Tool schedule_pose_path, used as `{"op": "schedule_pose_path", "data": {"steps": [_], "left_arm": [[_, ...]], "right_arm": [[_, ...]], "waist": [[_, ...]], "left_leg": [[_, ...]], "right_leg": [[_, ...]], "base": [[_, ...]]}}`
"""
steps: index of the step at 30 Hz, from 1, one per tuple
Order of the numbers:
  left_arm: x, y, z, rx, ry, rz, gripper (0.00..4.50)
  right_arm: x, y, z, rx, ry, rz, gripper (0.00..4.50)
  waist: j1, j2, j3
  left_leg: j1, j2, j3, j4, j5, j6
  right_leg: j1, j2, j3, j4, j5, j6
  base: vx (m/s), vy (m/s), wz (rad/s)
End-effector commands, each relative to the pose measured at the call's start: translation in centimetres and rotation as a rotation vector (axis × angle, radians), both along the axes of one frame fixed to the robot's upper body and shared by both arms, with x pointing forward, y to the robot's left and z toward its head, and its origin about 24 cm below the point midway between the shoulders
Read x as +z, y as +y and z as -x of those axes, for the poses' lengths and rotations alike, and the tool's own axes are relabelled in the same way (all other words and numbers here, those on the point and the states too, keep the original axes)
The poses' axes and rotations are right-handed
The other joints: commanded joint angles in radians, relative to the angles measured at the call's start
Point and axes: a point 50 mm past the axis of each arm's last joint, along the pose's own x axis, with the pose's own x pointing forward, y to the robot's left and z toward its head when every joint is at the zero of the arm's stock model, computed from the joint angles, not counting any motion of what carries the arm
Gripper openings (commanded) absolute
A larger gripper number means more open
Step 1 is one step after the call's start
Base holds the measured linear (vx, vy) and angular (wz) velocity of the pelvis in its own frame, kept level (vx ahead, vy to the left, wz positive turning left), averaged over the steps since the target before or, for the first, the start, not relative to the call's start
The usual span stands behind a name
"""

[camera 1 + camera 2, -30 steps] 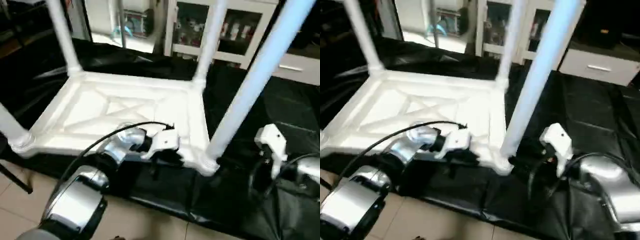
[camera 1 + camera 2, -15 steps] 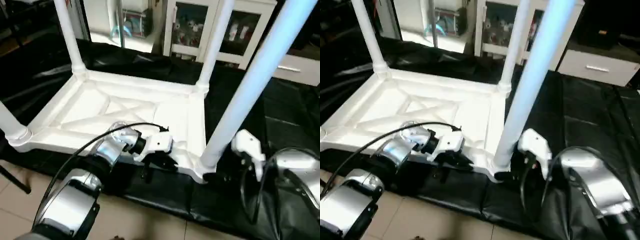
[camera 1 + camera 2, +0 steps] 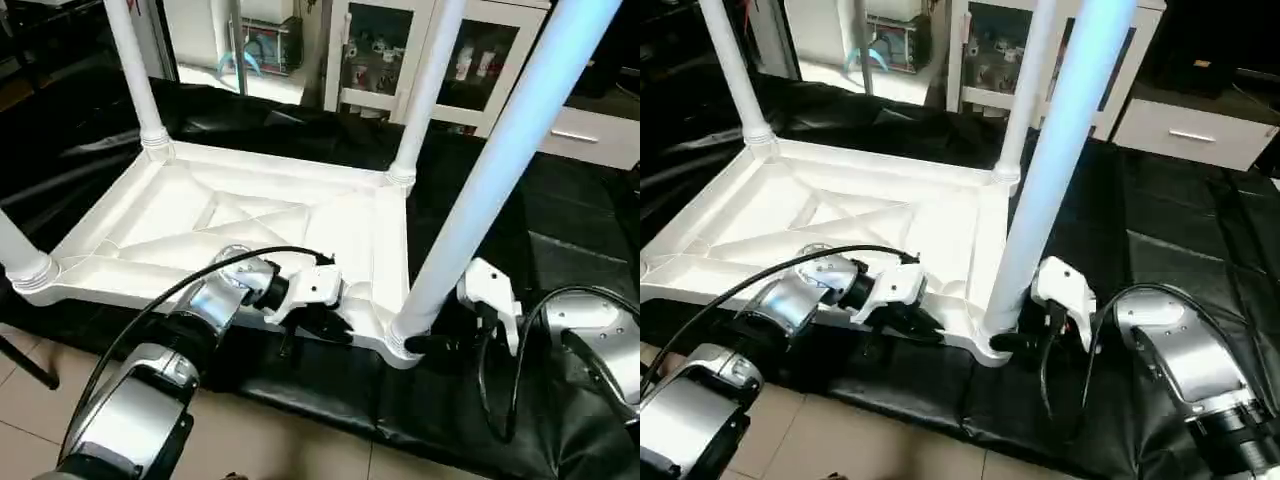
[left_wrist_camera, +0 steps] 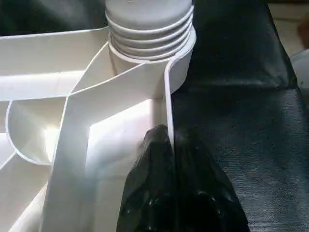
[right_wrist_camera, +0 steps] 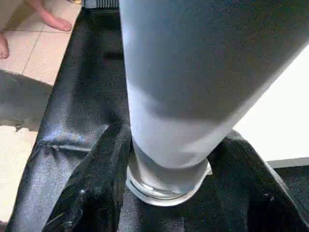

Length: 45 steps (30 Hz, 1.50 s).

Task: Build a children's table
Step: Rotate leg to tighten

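Observation:
The children's table lies upside down on a black cloth, its white tabletop [image 3: 250, 215] showing the X-ribbed underside. All its legs stand upright in the corner sockets. My left gripper [image 3: 325, 325] is shut on the tabletop's near rim, close to the near right corner; in the left wrist view the thin rim wall [image 4: 168, 96] runs in between the black fingers [image 4: 154, 164]. My right gripper [image 3: 425, 343] is at the foot of the near right leg [image 3: 500, 170]. Its fingers [image 5: 104, 169] press that leg's ribbed end [image 5: 164, 183] from both sides.
The other legs rise at the far left [image 3: 130, 70], far right [image 3: 425, 90] and near left [image 3: 15, 250] corners. The black cloth [image 3: 560, 220] spreads to the right. A white glass-door cabinet [image 3: 480, 60] stands behind. Tiled floor [image 3: 300, 440] lies in front, with a person's bare foot [image 5: 48, 18] nearby.
My right gripper has moved left to the foot of the near right leg and its fingers have closed in on it. The left gripper keeps its hold. The camera has shifted slightly.

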Motion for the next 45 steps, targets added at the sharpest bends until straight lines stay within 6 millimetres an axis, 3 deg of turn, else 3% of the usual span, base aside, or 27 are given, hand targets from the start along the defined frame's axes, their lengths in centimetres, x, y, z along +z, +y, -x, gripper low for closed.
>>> {"op": "schedule_pose_path", "data": {"steps": [1, 13, 14, 16, 18, 20, 22, 23, 25, 27, 28, 29, 30, 31, 33, 36, 39, 44, 45], "left_arm": [[-0.5, -0.8, 0.8, -0.066, 0.02, -0.018, 0.0], [-0.6, -1.0, 0.8, -0.049, 0.011, -0.015, 0.0], [-0.6, -1.1, 0.8, -0.045, 0.01, -0.011, 0.0], [-0.4, -1.7, 0.4, 0.013, 0.006, 0.036, 0.0], [-0.3, -1.9, 0.2, 0.042, 0.004, 0.053, 0.0], [-0.2, -2.2, 0.0, 0.068, -0.011, 0.062, 0.0], [-0.1, -2.8, -0.7, 0.148, -0.031, 0.079, 0.0], [0.0, -3.2, -1.1, 0.201, -0.05, 0.091, 0.0], [0.1, -3.7, -1.4, 0.243, -0.046, 0.107, 0.0], [0.7, -5.7, -2.3, 0.348, -0.088, 0.137, 0.0], [1.0, -6.2, -2.5, 0.386, -0.11, 0.145, 0.0], [1.2, -6.7, -2.7, 0.42, -0.127, 0.15, 0.0], [1.3, -6.9, -2.8, 0.43, -0.133, 0.151, 0.0], [1.5, -7.3, -3.1, 0.467, -0.154, 0.156, 0.0], [2.0, -8.0, -3.5, 0.529, -0.196, 0.163, 0.0], [2.7, -8.8, -4.0, 0.581, -0.24, 0.176, 0.0], [3.0, -9.0, -4.1, 0.577, -0.26, 0.18, 0.0], [2.5, -8.3, -4.1, 0.565, -0.271, 0.148, 0.0], [2.3, -8.1, -4.1, 0.555, -0.268, 0.138, 0.0]], "right_arm": [[-1.0, 0.1, 0.5, 0.049, 0.05, 0.055, 2.15], [-2.9, -0.4, 1.2, -0.033, 0.109, 0.014, 2.01], [-2.9, -0.4, 1.1, -0.049, 0.107, 0.007, 2.01], [-3.4, -0.4, 0.1, -0.204, 0.088, -0.044, 1.99], [-3.6, -0.4, -0.3, -0.271, 0.088, -0.055, 1.97], [-3.9, -0.4, -0.6, -0.321, 0.081, -0.059, 1.95], [-4.5, -0.2, -1.5, -0.47, 0.079, -0.083, 1.95], [-4.8, 0.1, -1.9, -0.553, 0.078, -0.103, 1.95], [-5.2, 0.5, -2.4, -0.635, 0.081, -0.119, 1.95], [-6.1, 2.2, -4.1, -0.906, 0.066, -0.132, 1.94], [-6.4, 2.7, -4.5, -0.983, 0.061, -0.123, 1.94], [-6.7, 3.2, -4.9, -1.052, 0.058, -0.124, 1.94], [-6.7, 3.3, -5.0, -1.067, 0.061, -0.125, 1.94], [-7.0, 3.9, -5.3, -1.117, 0.064, -0.125, 1.94], [-7.1, 5.0, -5.8, -1.183, 0.043, -0.119, 1.94], [-6.7, 6.6, -6.5, -1.208, 0.005, -0.114, 1.94], [-6.2, 7.2, -7.0, -1.21, -0.018, -0.128, 1.93], [-4.3, 7.0, -7.5, -1.116, -0.074, -0.25, 1.93], [-3.8, 6.8, -7.5, -1.092, -0.082, -0.294, 2.28]], "waist": [[-0.001, -0.019, -0.061], [0.001, -0.02, -0.062], [0.001, -0.009, -0.061], [-0.004, -0.013, -0.057], [-0.015, -0.014, -0.053], [-0.024, -0.015, -0.052], [-0.034, -0.019, -0.051], [-0.039, -0.016, -0.051], [-0.055, -0.018, -0.051], [-0.069, -0.022, -0.05], [-0.082, -0.02, -0.053], [-0.095, -0.015, -0.055], [-0.101, -0.007, -0.057], [-0.104, -0.004, -0.057], [-0.11, -0.005, -0.057], [-0.112, -0.004, -0.057], [-0.106, -0.003, -0.063], [-0.09, -0.006, -0.073], [-0.087, -0.007, -0.074]], "left_leg": [[0.006, 0.032, -0.008, -0.068, -0.214, 0.082], [0.006, 0.031, -0.009, -0.07, -0.232, 0.074], [0.008, 0.031, -0.011, -0.072, -0.242, 0.068], [0.01, 0.03, -0.01, -0.076, -0.288, 0.055], [0.011, 0.027, -0.015, -0.081, -0.352, 0.032], [0.018, 0.025, -0.022, -0.081, -0.41, 0.01], [0.018, 0.022, -0.022, -0.08, -0.418, 0.011], [0.019, 0.02, -0.026, -0.08, -0.423, 0.004], [0.01, 0.016, -0.032, -0.08, -0.435, -0.001], [0.009, 0.013, -0.037, -0.079, -0.448, -0.009], [0.005, 0.009, -0.044, -0.076, -0.455, -0.025], [-0.004, 0.012, -0.054, -0.082, -0.452, -0.036], [-0.006, 0.015, -0.061, -0.087, -0.452, -0.03], [-0.007, 0.016, -0.062, -0.088, -0.456, -0.024], [0.004, 0.013, -0.056, -0.085, -0.471, -0.019], [0.001, 0.011, -0.049, -0.084, -0.451, -0.005], [-0.005, 0.013, -0.042, -0.084, -0.372, 0.01], [-0.004, 0.012, -0.028, -0.071, -0.236, 0.071], [-0.005, 0.012, -0.026, -0.069, -0.213, 0.081]], "right_leg": [[0.05, -0.037, 0.034, -0.05, -0.231, -0.25], [0.05, -0.036, 0.034, -0.052, -0.239, -0.242], [0.049, -0.037, 0.034, -0.053, -0.245, -0.241], [0.047, -0.033, 0.031, -0.061, -0.286, -0.236], [0.044, -0.033, 0.028, -0.071, -0.385, -0.209], [0.039, -0.038, 0.023, -0.088, -0.519, -0.157], [0.032, -0.035, 0.023, -0.094, -0.542, -0.141], [0.031, -0.035, 0.019, -0.097, -0.559, -0.132], [0.035, -0.033, 0.011, -0.101, -0.601, -0.105], [0.032, -0.033, 0.004, -0.108, -0.642, -0.081], [0.034, -0.035, -0.005, -0.11, -0.676, -0.065], [0.044, -0.039, -0.011, -0.111, -0.668, -0.058], [0.053, -0.042, -0.015, -0.112, -0.613, -0.071], [0.052, -0.041, -0.016, -0.112, -0.584, -0.083], [0.042, -0.039, -0.017, -0.115, -0.514, -0.123], [0.041, -0.038, -0.01, -0.11, -0.472, -0.15], [0.048, -0.038, 0.0, -0.096, -0.357, -0.186], [0.054, -0.037, 0.007, -0.073, -0.193, -0.24], [0.055, -0.037, 0.007, -0.069, -0.17, -0.245]], "base": [[0.0, 0.0, 0.0], [0.0, 0.0, 0.0], [0.0, 0.0, 0.0], [0.0, 0.0, 0.0], [0.0, 0.0, 0.0], [0.0, 0.0, 0.0], [0.0, 0.0, 0.0], [0.0, 0.0, 0.0], [0.0, 0.0, 0.0], [0.0, 0.0, 0.0], [0.0, 0.0, 0.0], [0.0, 0.0, 0.0], [-0.025, 0.028, -0.2], [0.0, 0.0, 0.0], [0.0, 0.0, 0.0], [0.0, 0.0, 0.0], [0.0, 0.0, 0.0], [0.0, 0.0, 0.0], [0.0, 0.0, 0.0]]}}
